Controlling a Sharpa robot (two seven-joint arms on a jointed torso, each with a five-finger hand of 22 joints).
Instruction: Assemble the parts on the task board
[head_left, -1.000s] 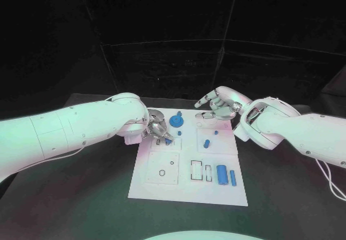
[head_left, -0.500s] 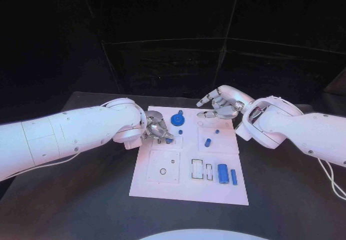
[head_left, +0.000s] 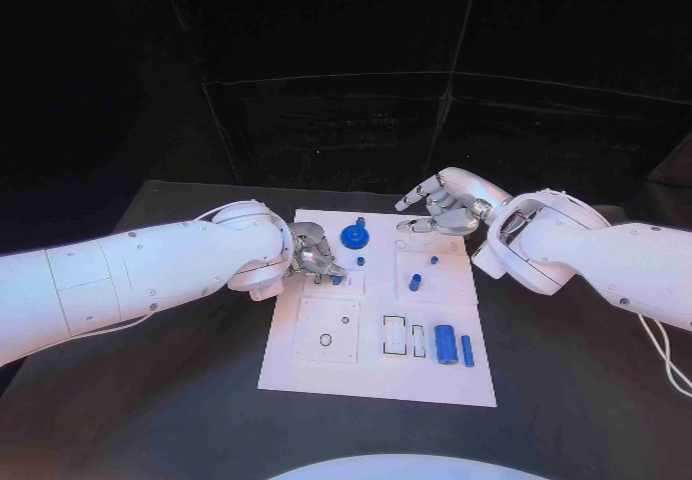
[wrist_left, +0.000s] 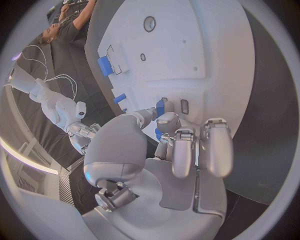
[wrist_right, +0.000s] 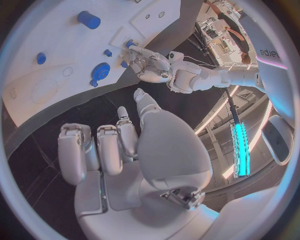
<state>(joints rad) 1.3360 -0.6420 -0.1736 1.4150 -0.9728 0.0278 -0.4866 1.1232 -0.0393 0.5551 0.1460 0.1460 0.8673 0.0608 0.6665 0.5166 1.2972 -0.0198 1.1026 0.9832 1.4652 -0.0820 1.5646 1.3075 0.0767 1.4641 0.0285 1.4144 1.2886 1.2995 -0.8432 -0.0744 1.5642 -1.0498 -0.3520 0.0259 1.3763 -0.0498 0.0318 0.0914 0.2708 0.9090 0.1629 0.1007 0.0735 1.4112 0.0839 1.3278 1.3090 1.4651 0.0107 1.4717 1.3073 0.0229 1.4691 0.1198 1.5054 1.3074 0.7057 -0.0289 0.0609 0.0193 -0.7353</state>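
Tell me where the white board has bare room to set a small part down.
Bare: the near strip of the board, below the slots and blue cylinder. Crowded: the far end, where the left hand works beside the gear, the right hand hovering nearby.

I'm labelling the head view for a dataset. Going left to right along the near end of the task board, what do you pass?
Small oval slot → larger rectangular cut-out → narrow rectangular cut-out → thick blue cylinder → thin blue pin, all on the white task board.
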